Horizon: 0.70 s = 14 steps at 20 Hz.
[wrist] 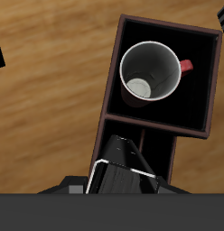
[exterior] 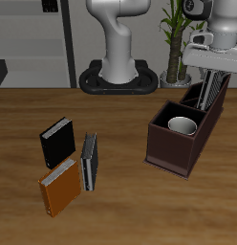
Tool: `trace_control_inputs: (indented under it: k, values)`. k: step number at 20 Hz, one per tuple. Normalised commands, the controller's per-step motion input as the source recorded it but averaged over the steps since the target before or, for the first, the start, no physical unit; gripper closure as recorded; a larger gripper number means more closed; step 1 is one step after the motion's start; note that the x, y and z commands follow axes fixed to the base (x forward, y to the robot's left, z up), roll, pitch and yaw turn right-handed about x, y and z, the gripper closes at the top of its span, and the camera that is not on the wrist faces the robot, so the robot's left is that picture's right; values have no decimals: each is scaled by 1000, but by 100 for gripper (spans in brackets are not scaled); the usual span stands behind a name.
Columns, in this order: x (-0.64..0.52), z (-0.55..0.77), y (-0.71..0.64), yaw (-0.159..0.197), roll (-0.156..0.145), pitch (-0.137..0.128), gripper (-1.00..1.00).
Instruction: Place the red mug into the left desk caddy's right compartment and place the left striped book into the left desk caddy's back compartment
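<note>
Now the left desk caddy point(exterior: 178, 145) stands on the table point(exterior: 120, 206) with its long axis running from the table's front edge back toward the robot's base. The red mug point(exterior: 183, 125) sits upright in the caddy's right compartment point(wrist: 200, 54), the large square section at the caddy's front end, mouth up and white inside showing; in the wrist view its handle point(wrist: 187, 66) points toward a side wall. The end effector point(exterior: 212, 84) hovers over the caddy's back compartment point(wrist: 163, 153), clamped on the left striped book point(wrist: 126, 167), which stands on edge with its lower end inside that narrow section. Well apart from the caddy, nearer the table's front edge, a black book point(exterior: 57, 142), an orange book point(exterior: 60, 188) and the other striped book point(exterior: 90, 161) stand clustered together.
</note>
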Motion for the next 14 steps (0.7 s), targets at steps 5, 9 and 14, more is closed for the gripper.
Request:
trace_control_inputs:
  k: [5,9,14]
  values:
    - [-34,-109,110,15,31,-4,100]
    - [-158,89,98,37,19,-51,100]
    - [15,115,-129,-12,-25,-18,100]
